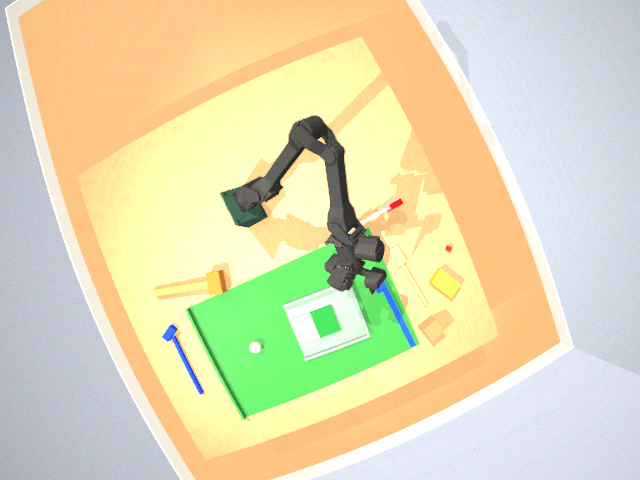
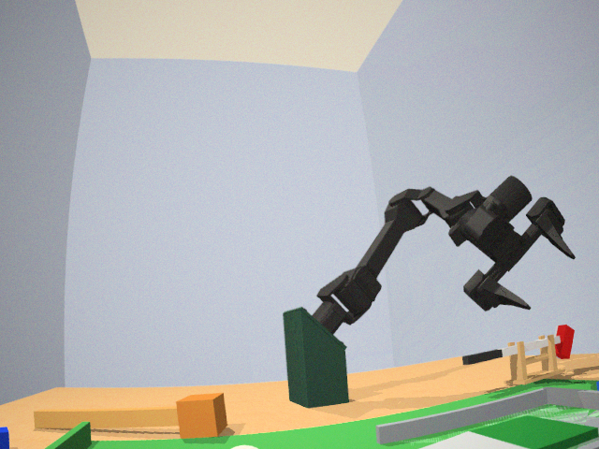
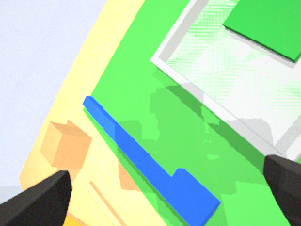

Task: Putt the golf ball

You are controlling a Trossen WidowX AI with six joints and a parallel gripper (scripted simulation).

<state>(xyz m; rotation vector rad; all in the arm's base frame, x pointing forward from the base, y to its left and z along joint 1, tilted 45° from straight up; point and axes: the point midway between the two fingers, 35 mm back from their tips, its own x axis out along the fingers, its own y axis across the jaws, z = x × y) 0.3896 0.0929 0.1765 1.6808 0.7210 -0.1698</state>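
Overhead, your gripper (image 2: 519, 270) hung jaws wide apart, holding nothing, above the green mat, near the blue club.

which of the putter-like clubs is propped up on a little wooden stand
The red putter: its red head and white shaft rest raised on the wooden stand. The blue club and orange mallet lie flat.

The golf ball (image 1: 254, 347) lies on the mat (image 1: 268, 372), apart from the raised green (image 1: 325, 321). The putter (image 2: 524, 346) rests on a rack (image 2: 531, 363) beside the mat, to one side of the pincer (image 2: 536, 278).
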